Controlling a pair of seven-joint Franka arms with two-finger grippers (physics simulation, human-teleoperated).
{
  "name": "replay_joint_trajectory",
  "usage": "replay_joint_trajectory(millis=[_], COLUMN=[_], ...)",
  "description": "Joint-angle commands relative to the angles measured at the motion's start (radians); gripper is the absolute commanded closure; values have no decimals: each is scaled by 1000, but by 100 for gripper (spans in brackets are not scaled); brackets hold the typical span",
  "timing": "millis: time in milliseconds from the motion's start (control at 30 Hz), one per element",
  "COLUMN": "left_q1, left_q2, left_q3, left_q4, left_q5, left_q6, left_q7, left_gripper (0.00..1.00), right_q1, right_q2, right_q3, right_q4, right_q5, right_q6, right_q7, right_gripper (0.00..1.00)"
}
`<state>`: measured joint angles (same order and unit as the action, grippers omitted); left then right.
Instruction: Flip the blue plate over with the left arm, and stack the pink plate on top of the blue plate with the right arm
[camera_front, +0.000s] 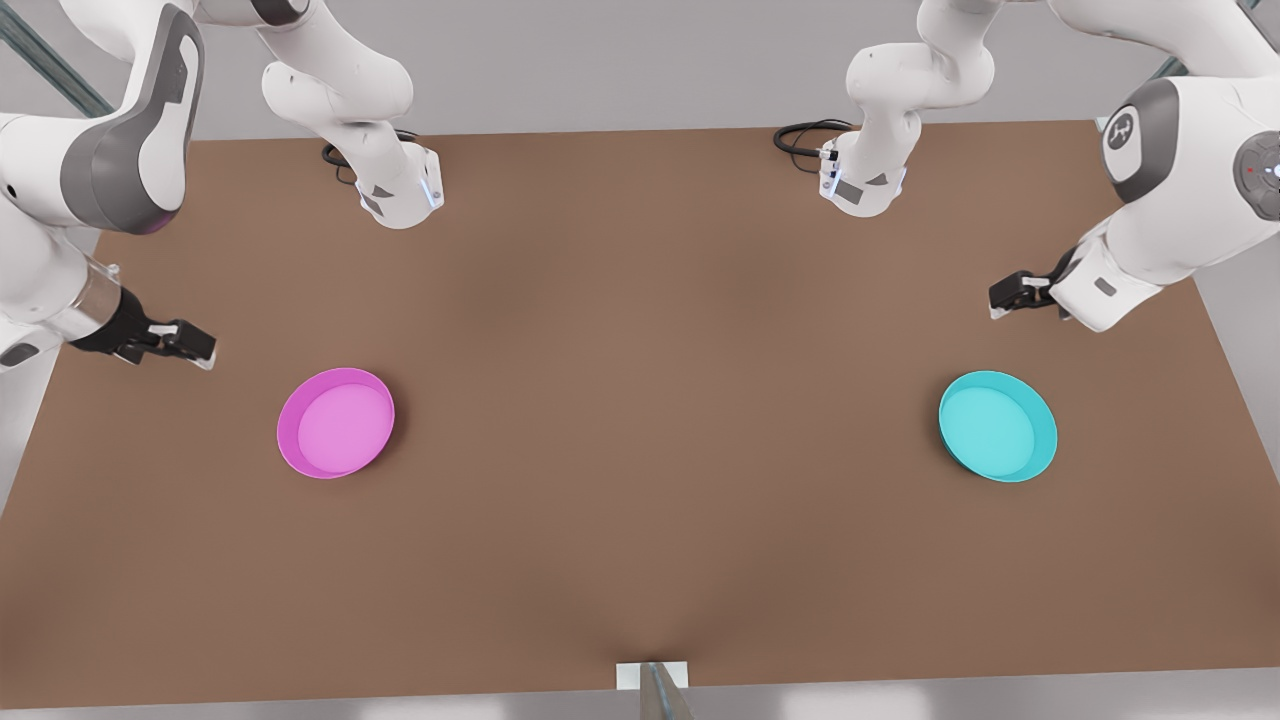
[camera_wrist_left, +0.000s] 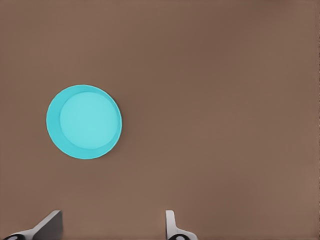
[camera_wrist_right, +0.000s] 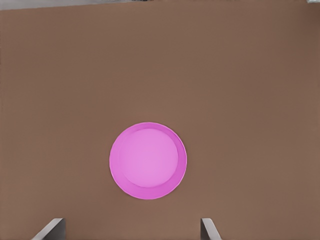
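The blue plate (camera_front: 998, 426) lies open side up on the brown table at the front view's right, also seen in the left wrist view (camera_wrist_left: 84, 121). My left gripper (camera_front: 995, 296) hovers above and behind it, open (camera_wrist_left: 111, 226), nothing between its fingers. The pink plate (camera_front: 336, 422) lies open side up at the front view's left, showing its lighter inside (camera_wrist_right: 148, 160). My right gripper (camera_front: 205, 347) hangs to the left of it, a little higher in the front view, open (camera_wrist_right: 131, 230) and holding nothing. The two plates are far apart.
The brown table (camera_front: 640, 300) spreads wide between the plates. Both arm bases (camera_front: 400, 190) (camera_front: 865, 180) stand at the back edge with black cables. A small white mount (camera_front: 652, 675) sits at the front edge, in the middle.
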<state>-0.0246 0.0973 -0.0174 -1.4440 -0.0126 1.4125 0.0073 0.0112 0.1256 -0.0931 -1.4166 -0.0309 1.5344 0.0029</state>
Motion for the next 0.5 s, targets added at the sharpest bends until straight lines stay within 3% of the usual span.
replay_joint_trajectory(millis=[0,133,200,267,333,467], left_q1=[0,69,193,275,307,316], left_q2=[-1,156,294,372,386,430], left_q3=[2,105,106,108,125,134], left_q4=[1,-13,-15,-16,-191,-210], left_q5=[-9,-75,-211,-213,-202,-216], left_q6=[3,103,206,284,575,695], left_q7=[-4,2,255,519,735,784], left_gripper=[0,0,0,0,0,0], right_q1=[0,0,0,0,0,1], right_q2=[-1,0,2,2,5,8], right_q3=[0,0,0,0,0,-2], right_q4=[1,2,2,2,4,4], right_q5=[0,0,0,0,0,0], right_q6=[41,39,39,38,38,38], right_q7=[-38,-38,-38,-38,-38,-38], right_gripper=[0,0,0,0,0,0])
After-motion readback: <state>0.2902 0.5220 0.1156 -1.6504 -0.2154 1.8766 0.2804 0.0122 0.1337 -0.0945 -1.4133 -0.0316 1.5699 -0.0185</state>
